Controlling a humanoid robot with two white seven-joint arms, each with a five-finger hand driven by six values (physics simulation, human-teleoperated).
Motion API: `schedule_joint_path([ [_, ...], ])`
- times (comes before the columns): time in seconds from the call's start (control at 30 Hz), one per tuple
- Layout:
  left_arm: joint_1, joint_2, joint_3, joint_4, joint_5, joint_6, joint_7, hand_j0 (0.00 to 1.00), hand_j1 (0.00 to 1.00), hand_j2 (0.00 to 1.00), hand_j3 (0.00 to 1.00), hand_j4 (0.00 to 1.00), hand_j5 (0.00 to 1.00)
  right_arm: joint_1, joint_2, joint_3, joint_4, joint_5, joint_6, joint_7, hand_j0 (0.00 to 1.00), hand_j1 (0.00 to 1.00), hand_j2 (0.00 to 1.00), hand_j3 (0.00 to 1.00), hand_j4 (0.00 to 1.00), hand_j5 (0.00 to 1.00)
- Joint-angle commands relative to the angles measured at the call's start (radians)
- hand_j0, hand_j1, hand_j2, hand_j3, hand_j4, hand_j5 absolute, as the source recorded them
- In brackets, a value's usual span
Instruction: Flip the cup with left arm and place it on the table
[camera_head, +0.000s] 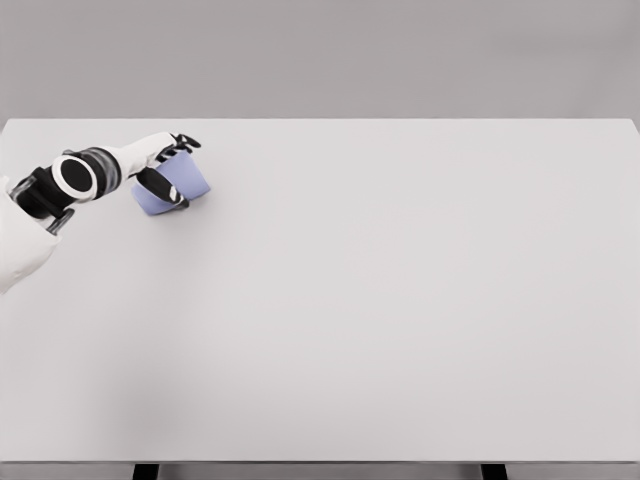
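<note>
A light blue cup (180, 186) sits at the far left of the white table (400, 300), tilted on its side. My left hand (168, 170) wraps around it, with dark fingers (160, 187) curled over its near side and others over its top. The left arm enters from the left edge, its white forearm and black wrist ring lying just left of the cup. Part of the cup is hidden behind the fingers. No right arm shows.
The table's far edge runs just behind the hand. Two dark table legs show at the bottom edge. A plain grey wall stands behind the table.
</note>
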Motion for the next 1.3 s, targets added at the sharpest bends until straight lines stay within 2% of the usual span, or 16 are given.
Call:
schedule_joint_path([
  [0.0, -0.002, -0.004, -0.003, 0.0, -0.002, -0.001, 0.0, 0.8, 0.8, 0.8, 0.8, 0.8, 0.8, 0.0, 0.0, 0.0, 0.0, 0.0, 0.0, 0.0, 1.0, 1.0, 1.0, 1.0, 1.0, 1.0],
  [0.13, -0.012, -0.007, -0.013, 0.0, -0.002, 0.0, -0.002, 0.75, 0.75, 0.75, 0.75, 0.75, 0.75, 0.0, 0.0, 0.0, 0.0, 0.0, 0.0, 0.0, 1.0, 1.0, 1.0, 1.0, 1.0, 1.0],
  [0.63, -0.04, 0.002, -0.001, -0.002, 0.0, -0.001, 0.0, 0.76, 0.76, 0.76, 0.76, 0.76, 0.76, 0.0, 0.0, 0.0, 0.0, 0.0, 0.0, 0.0, 1.0, 1.0, 1.0, 1.0, 1.0, 1.0],
  [1.27, -0.023, -0.022, 0.131, -0.015, 0.017, -0.02, 0.0, 0.78, 0.78, 0.78, 0.78, 0.78, 0.78, 0.0, 0.0, 0.0, 0.0, 0.0, 0.0, 0.0, 1.0, 1.0, 1.0, 1.0, 1.0, 1.0],
])
